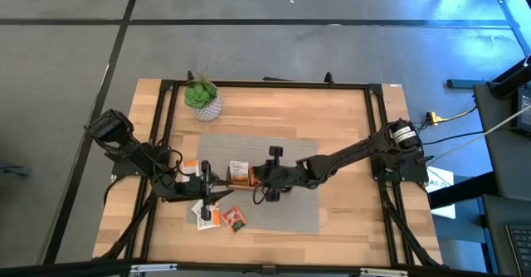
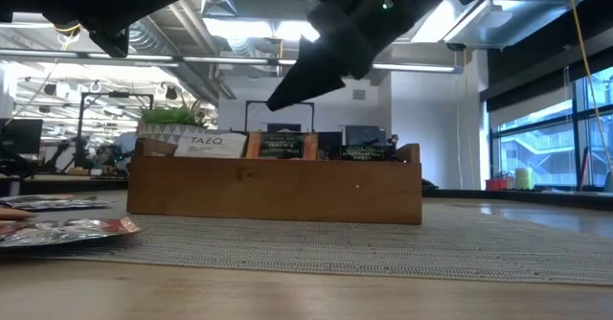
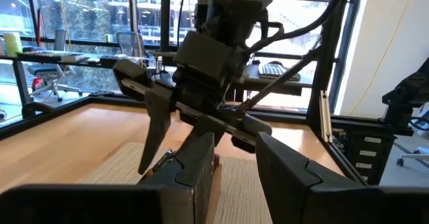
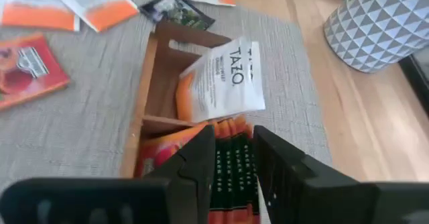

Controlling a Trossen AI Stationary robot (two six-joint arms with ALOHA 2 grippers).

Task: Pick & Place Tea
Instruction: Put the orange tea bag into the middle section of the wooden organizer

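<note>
The right gripper (image 4: 233, 158) hangs over the wooden tray (image 4: 149, 90), fingers narrowly parted, holding nothing I can see. The left gripper (image 3: 234, 167) waits beside the tray, fingers apart, empty. A white-and-orange sachet (image 4: 218, 83) leans inside the end compartment; loose sachets (image 1: 217, 216) lie on the mat (image 1: 290, 215).

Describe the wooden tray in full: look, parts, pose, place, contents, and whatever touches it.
The wooden tray is a long, brown, open-topped box with thin dividers, lying flat on the grey woven mat near the table's middle. A white-and-orange sachet leans tilted in one end compartment, next to red-orange sachets in the middle one, and dark ones show at the far end. The right gripper hangs just above the middle compartment, jaws slightly apart. It does not touch the tray.
</note>
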